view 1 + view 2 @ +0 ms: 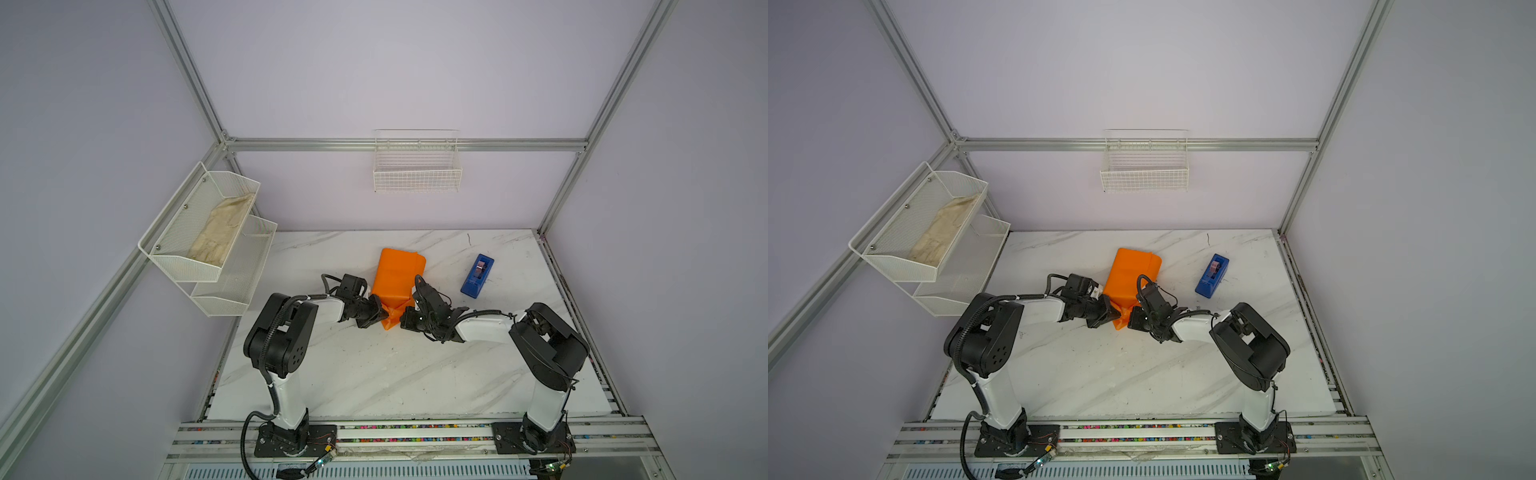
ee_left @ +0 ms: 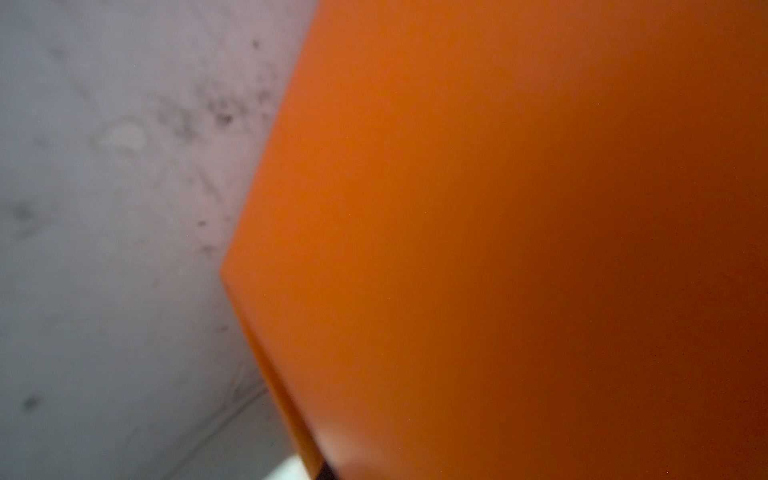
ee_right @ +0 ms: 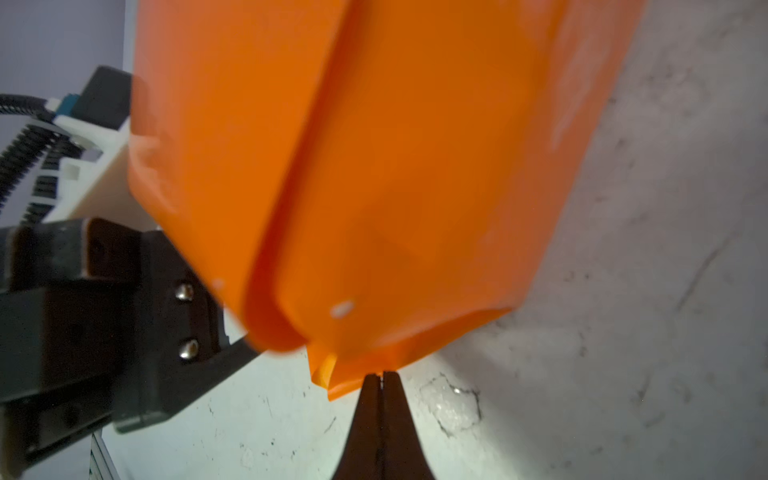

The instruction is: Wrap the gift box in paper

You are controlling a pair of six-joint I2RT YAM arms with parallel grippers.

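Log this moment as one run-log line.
paper: folded parcel on table | left tool: shut at near flap | right tool: shut at paper edge | tape dispenser: apart, right

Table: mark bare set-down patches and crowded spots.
Crowded: the near end of the paper, between left gripper and right gripper. Bare: the near middle of the table; the far-left corner beside the paper; right of the tape dispenser.

White arms, black joints, ribbed cables
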